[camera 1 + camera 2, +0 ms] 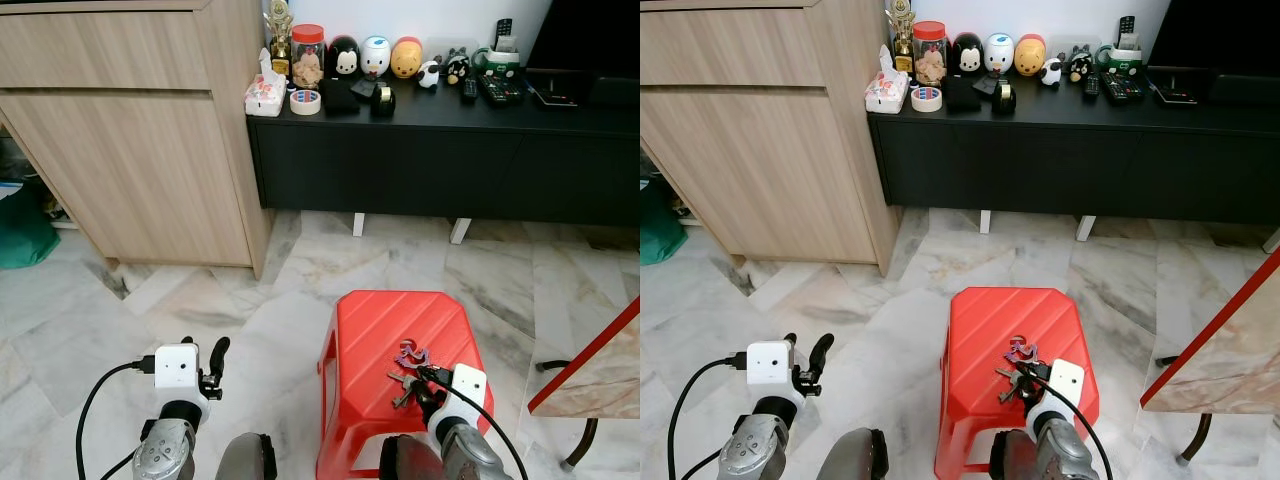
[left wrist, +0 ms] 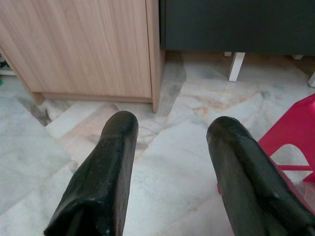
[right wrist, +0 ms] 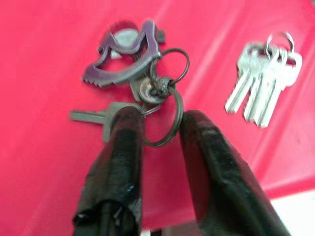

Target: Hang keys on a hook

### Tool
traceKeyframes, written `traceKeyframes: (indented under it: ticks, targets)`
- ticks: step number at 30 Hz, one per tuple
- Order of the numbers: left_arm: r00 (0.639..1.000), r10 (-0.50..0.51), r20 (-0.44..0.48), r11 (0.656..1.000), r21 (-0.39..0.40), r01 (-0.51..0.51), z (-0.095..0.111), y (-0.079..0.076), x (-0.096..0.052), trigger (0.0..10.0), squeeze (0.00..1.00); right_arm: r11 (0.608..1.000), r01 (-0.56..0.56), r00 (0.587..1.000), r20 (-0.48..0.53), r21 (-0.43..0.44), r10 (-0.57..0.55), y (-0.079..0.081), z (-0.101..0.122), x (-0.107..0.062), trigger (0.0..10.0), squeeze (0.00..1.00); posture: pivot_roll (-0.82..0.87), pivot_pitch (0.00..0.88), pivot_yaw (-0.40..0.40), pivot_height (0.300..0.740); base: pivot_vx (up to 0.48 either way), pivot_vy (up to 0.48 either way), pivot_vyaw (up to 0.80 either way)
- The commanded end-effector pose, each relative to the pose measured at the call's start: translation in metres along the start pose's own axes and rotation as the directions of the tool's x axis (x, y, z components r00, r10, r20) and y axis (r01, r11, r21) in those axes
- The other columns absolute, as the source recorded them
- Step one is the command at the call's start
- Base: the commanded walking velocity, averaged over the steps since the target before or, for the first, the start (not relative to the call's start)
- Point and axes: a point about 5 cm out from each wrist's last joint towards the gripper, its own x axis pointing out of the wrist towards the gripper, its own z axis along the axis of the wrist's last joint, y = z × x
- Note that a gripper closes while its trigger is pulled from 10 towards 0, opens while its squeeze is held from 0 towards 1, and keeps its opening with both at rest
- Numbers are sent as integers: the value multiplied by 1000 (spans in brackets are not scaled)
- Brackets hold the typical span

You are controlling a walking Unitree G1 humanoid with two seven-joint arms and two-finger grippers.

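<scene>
A bunch of keys with a purple clip and a metal ring lies on top of a red plastic stool. A second fan of silver keys on a separate ring rests beside it. My right gripper is down at the keys, open, with one finger on each side of the ring's near arc. My left gripper is open over the marble floor, left of the stool, holding nothing. No hook shows in any view.
A light wooden cabinet stands at the back left. A low black console carries figurines, a jar, tape and remotes. A red-edged marble tabletop juts in at the right. A green bag sits far left.
</scene>
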Motion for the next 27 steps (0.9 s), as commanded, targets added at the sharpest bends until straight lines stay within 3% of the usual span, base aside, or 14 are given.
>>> traceKeyframes:
  ticks: [1,7,19,20,21,22,23,24,25,27]
  targets:
    - [1000,8,-23,1000,17,-7,-3,2,0,10000,0,1000,-8,999,43,-1,8,2,8,1,0,0,99,80,-19,607,0,0,0]
    - [1000,11,-26,1000,16,-11,-3,2,1,10000,0,998,-45,990,130,-35,49,9,20,2,0,0,98,75,-20,607,0,0,0]
    - [1000,14,-28,1000,16,-13,-5,1,2,10000,0,996,-63,992,105,-63,69,12,17,3,0,0,99,66,-27,607,0,0,0]
    - [1000,14,-28,1000,17,-14,-5,1,2,10000,0,996,-61,992,103,-65,68,12,17,2,3255,0,98,65,-27,607,0,0,0]
    - [999,15,-29,1000,18,-15,-6,1,2,10000,0,996,-54,993,101,-73,61,11,16,2,7725,0,99,65,-29,607,0,0,0]
    - [999,16,-28,1000,19,-16,-6,1,1,10000,0,997,-55,993,105,-63,62,11,16,2,10000,0,99,65,-29,607,0,0,0]
    - [999,17,-28,1000,19,-17,-6,1,1,10000,0,997,-57,992,108,-54,62,11,16,2,10000,0,98,65,-29,607,0,0,0]
    - [999,18,-28,1000,19,-17,-6,1,1,10000,0,997,-58,991,119,-45,63,11,17,2,10000,816,99,64,-31,607,0,0,0]
    - [999,18,-28,1000,19,-18,-6,1,1,10000,0,997,-71,985,155,-5,71,11,20,1,10000,1000,100,64,-32,607,0,0,0]
    - [999,19,-30,1000,18,-19,-6,1,1,10000,0,995,-86,977,201,40,76,10,25,1,10000,1000,97,63,-32,607,0,0,0]
